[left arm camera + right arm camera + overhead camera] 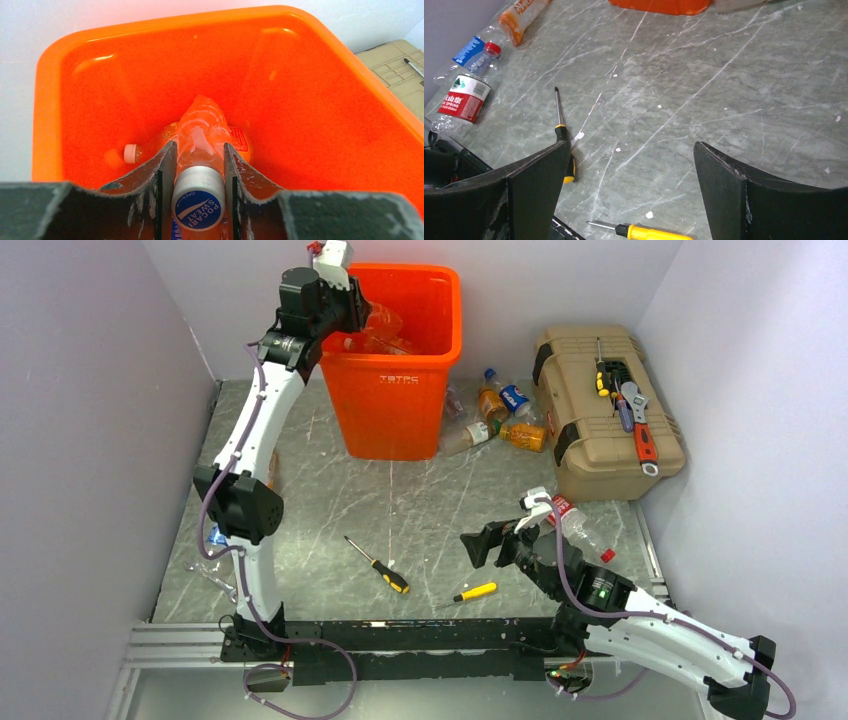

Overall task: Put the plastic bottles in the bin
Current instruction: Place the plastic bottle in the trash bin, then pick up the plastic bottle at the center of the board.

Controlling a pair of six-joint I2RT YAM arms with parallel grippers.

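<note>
Drop step. Left gripper (200,152) is clamped on a clear bottle (204,125) at the neck, inside the bin (330,115) mouth. Next: part the jaws and let it fall.

Right gripper (629,150) is spread wide and empty, low over the table (724,75).

Only the left wrist view shows other bottles (131,153) at the bin bottom. The top view shows loose bottles (500,418) beside the bin.

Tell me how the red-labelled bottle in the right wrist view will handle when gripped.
The red-labelled bottle looks empty, so probably light. Its clear wall would likely dent when squeezed. Lying sideways, it may roll if nudged.
</note>
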